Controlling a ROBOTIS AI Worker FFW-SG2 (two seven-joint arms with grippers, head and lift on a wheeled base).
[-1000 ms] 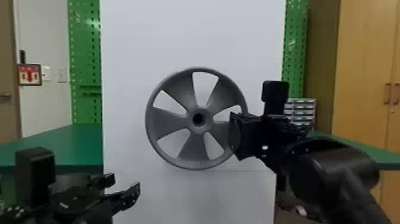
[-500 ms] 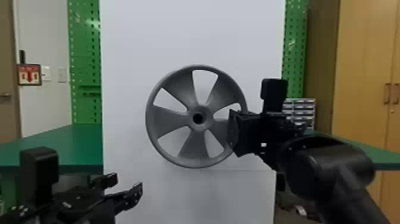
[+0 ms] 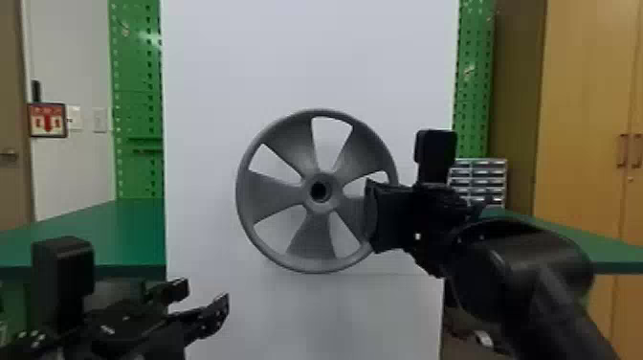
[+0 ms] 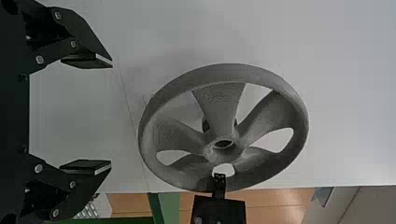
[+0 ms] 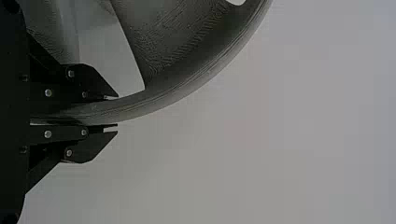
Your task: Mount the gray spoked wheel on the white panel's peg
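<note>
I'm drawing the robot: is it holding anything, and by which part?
The right end effector holds the wheel by its rim, on the robot's right side. The left end effector is empty.

Wheel (image 3: 330, 203) before panel (image 3: 311, 57); table (image 3: 129, 234) behind panel, cabinet (image 3: 586, 119) right.

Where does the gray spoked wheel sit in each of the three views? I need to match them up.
Head view: wheel near the middle, face-on.
Left wrist view: near the middle, seen at a slant, beyond the left gripper.
Right wrist view: partly in the picture, its rim between the fingers of the right gripper.
Shared landmark: the white panel behind the wheel.
</note>
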